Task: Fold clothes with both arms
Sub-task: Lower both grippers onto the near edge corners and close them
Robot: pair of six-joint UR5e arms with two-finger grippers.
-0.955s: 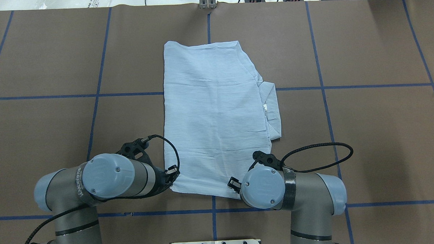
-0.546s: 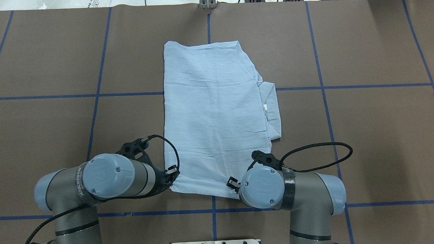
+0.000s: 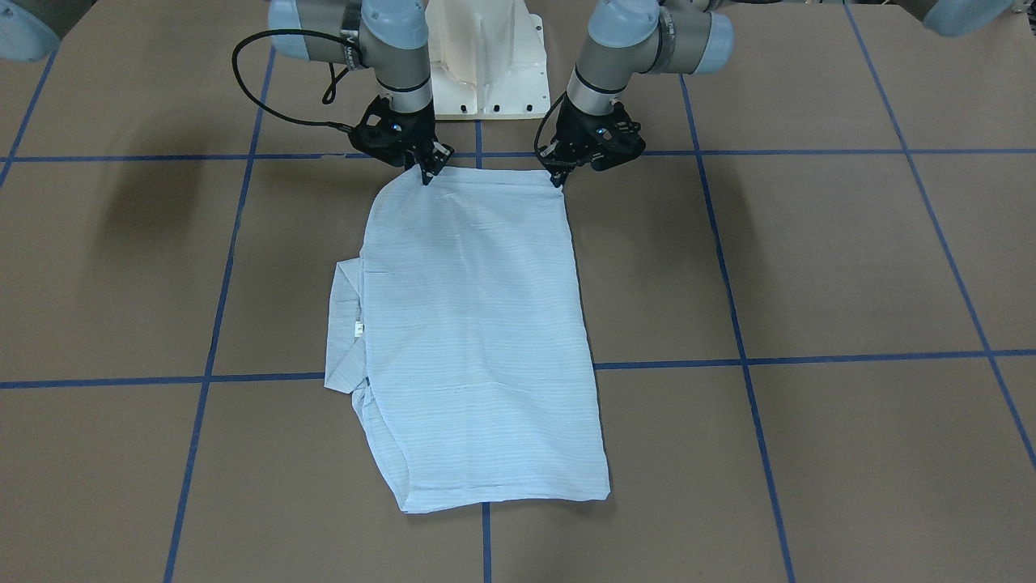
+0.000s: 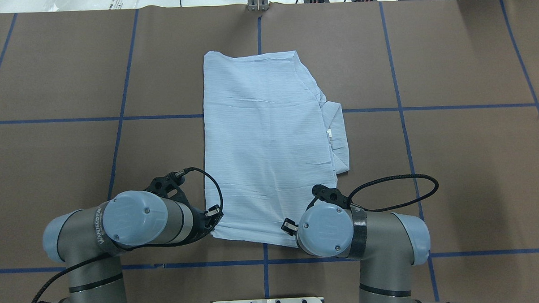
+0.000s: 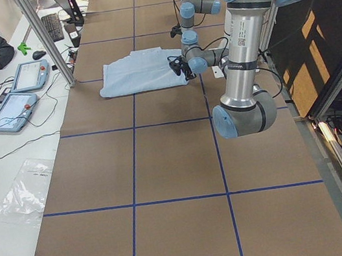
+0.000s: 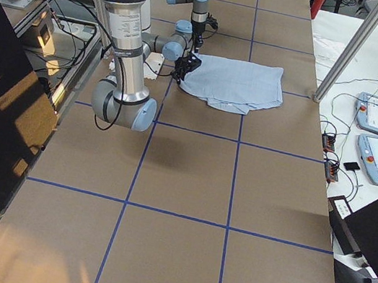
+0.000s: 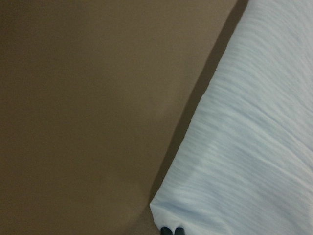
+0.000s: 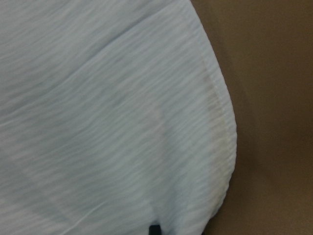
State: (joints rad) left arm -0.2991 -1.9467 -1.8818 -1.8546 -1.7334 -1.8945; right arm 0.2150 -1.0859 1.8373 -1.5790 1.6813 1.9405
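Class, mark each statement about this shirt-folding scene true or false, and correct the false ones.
1. The light blue striped shirt lies flat on the brown table. True.
2. The shirt's collar pokes out on the robot's left side. False: the collar pokes out on the robot's right side.
3. The left end effector and the right end effector both sit at the shirt's edge nearest the robot. True.
4. One end effector holds the shirt high above the table. False: both are down at table level.
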